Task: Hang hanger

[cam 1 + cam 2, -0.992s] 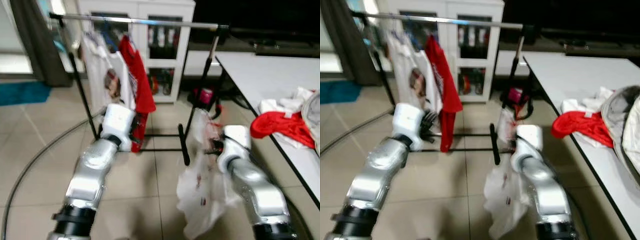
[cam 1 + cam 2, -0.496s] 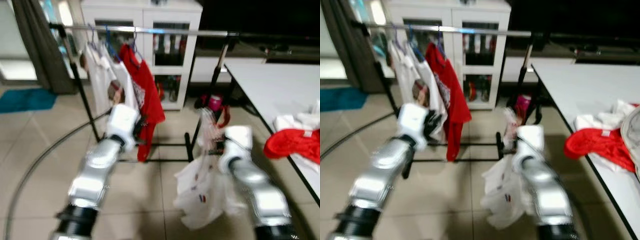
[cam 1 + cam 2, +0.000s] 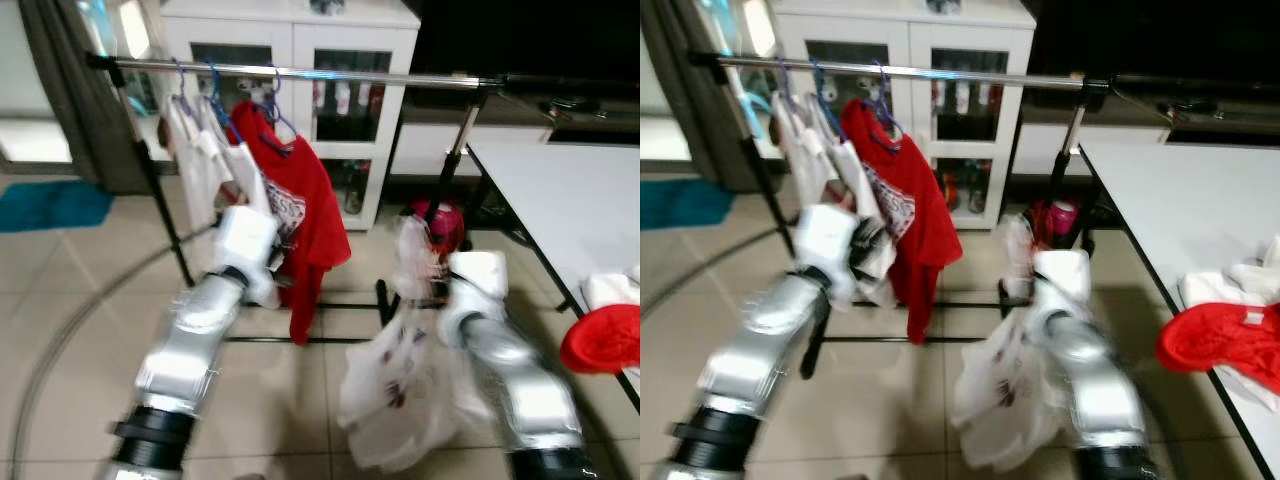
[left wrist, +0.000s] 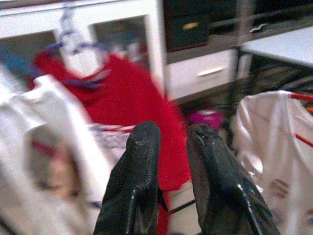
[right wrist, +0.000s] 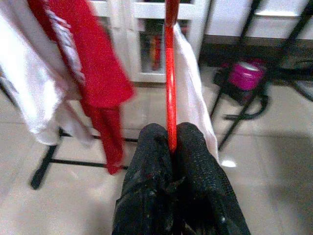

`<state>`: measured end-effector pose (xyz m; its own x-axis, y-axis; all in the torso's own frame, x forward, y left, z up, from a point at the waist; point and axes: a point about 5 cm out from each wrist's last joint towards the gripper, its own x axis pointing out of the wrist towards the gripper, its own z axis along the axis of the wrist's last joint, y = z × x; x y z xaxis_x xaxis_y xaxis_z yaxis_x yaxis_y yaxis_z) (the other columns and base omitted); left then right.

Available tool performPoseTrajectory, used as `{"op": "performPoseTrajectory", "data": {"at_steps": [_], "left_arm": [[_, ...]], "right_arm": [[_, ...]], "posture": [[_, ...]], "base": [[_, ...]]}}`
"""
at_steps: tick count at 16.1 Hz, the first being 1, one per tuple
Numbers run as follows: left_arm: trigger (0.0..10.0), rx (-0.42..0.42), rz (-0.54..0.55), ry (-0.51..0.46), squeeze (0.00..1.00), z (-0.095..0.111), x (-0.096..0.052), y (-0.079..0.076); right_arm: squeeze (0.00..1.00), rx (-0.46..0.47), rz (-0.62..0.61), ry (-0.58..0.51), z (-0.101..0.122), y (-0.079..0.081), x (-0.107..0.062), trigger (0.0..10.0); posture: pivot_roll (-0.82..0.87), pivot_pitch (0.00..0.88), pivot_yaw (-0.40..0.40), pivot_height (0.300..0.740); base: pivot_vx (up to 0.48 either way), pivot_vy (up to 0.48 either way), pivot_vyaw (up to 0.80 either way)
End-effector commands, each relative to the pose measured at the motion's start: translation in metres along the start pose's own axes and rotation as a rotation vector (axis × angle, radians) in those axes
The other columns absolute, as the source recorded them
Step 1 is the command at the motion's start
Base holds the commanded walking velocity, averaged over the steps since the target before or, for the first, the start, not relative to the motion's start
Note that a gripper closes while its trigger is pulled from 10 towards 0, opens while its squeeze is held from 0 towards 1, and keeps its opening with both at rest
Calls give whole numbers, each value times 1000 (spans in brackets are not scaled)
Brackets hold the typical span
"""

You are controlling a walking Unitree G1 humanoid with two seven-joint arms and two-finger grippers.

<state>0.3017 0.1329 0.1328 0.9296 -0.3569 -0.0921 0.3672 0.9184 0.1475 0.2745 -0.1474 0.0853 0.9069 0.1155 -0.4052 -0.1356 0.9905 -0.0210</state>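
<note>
Clamping the stiff red hanger [image 5: 169,73], the right gripper [image 5: 172,142] carries its limp, light shirt [image 3: 400,390] toward the rail [image 3: 330,72] at twelve o'clock.

both silver arms reach forward, elbows bent, wrists raised. the left gripper [image 4: 168,161] is up on the left, farther out than the right, its two black fingers a little apart with nothing between them. the right gripper [image 5: 171,142] is on the right, nearer in, its fingers pinched together on a thin red hanger [image 5: 169,73].
</note>
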Motion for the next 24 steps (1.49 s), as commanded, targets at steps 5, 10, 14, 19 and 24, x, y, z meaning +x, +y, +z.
{"op": "performPoseTrajectory", "data": {"at_steps": [5,10,14,19,24], "left_arm": [[10000,1,-36,-26,0,7,5,-11],[10000,13,-35,-32,0,9,5,-11],[10000,25,-38,-35,0,10,5,-11],[10000,30,-42,-38,0,11,5,-12],[10000,38,-69,-48,0,13,5,-16]], "right_arm": [[0,-40,-31,-63,14,-12,-1,10000],[0,-46,-29,-66,15,-12,0,10000],[0,-52,-27,-66,15,-12,0,10000],[0,-66,-25,-69,16,-12,0,10000],[0,-40,-15,-122,23,-11,-2,10000]], "posture": [[-10,0,-34,740],[-6,0,-41,740],[-5,1,-42,740],[-7,2,-41,740],[-7,2,-41,740]], "base": [[434,0,0],[435,0,0],[433,0,0],[433,0,0],[329,0,0]]}}
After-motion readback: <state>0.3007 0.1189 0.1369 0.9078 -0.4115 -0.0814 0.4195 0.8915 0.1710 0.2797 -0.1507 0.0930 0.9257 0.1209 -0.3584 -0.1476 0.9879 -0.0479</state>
